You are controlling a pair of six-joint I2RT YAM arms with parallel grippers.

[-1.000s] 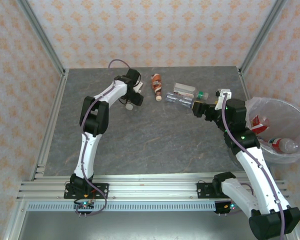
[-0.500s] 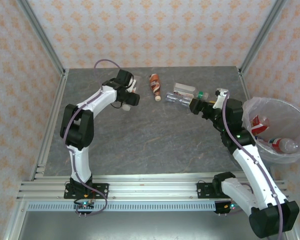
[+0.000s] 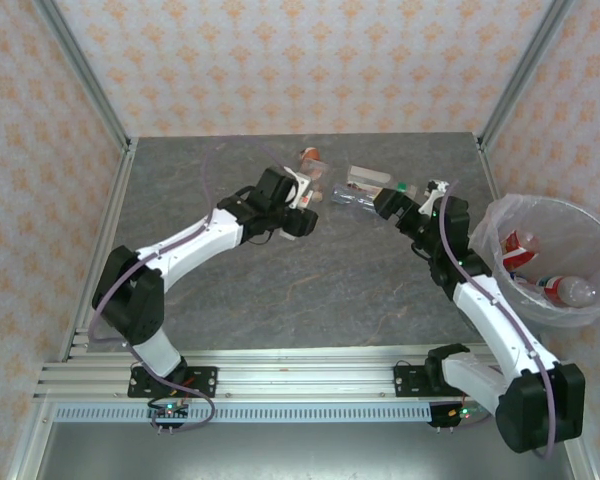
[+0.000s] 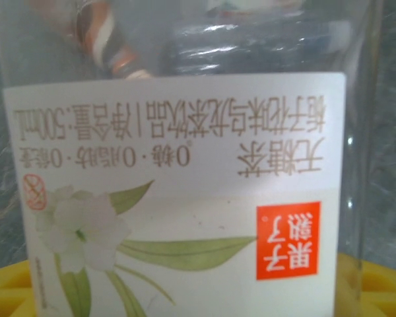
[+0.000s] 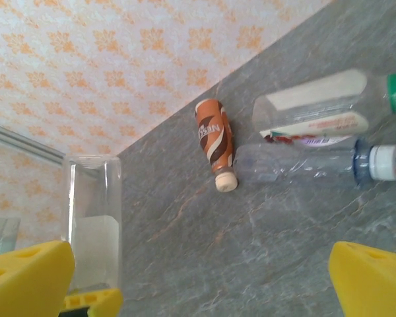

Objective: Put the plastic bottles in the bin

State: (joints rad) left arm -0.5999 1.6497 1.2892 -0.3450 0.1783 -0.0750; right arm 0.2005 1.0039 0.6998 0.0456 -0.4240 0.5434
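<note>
My left hand [image 3: 298, 208] grips a white-labelled bottle [image 4: 178, 185]; my right hand [image 3: 384, 203] is spread wide, holding nothing.
I hold the bottle over the middle of the bench [image 3: 310, 290]. At the far side lie a brown bottle [image 5: 214, 142], a clear white-capped bottle [image 5: 310, 164] and a green-capped bottle [image 5: 323, 105], the last two touching, near my right hand. The bag-lined bin [image 3: 540, 200] stands past the bench's right edge, with two red-labelled bottles [image 3: 565, 290] inside.
</note>
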